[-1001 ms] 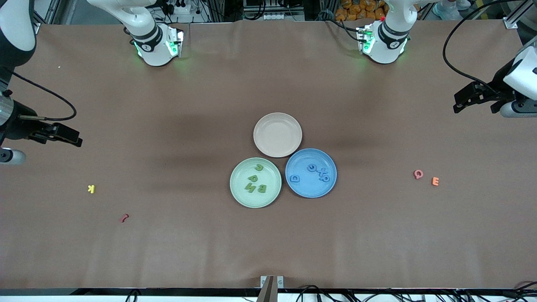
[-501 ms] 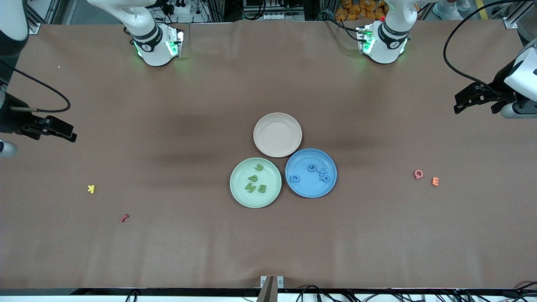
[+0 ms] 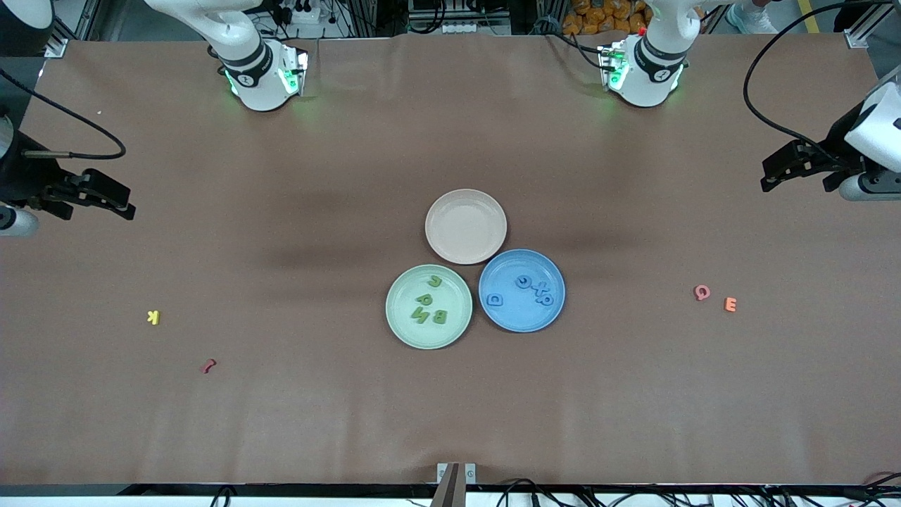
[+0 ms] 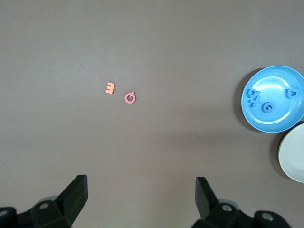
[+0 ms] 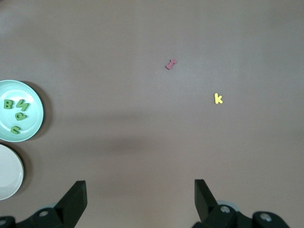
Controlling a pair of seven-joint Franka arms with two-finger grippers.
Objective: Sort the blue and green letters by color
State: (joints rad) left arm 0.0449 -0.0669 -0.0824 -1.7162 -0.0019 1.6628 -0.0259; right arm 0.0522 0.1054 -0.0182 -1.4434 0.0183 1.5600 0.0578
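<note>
Several green letters [image 3: 429, 306] lie in the pale green plate [image 3: 402, 325] mid-table; they also show in the right wrist view [image 5: 16, 110]. Several blue letters [image 3: 528, 290] lie in the blue plate [image 3: 517, 322] beside it, also seen in the left wrist view [image 4: 266, 99]. My left gripper [image 3: 771, 172] is open and empty, raised over bare table at the left arm's end; its fingertips [image 4: 80, 186] show in its wrist view. My right gripper [image 3: 120, 201] is open and empty, raised over bare table at the right arm's end.
An empty beige plate [image 3: 466, 225] touches both plates, farther from the front camera. A pink Q [image 3: 702, 292] and orange E [image 3: 731, 304] lie toward the left arm's end. A yellow K [image 3: 153, 317] and small dark-red piece [image 3: 208, 365] lie toward the right arm's end.
My right gripper has risen and drawn away from the front camera near the table's end. The left gripper has barely moved. The letters and plates have not moved.
</note>
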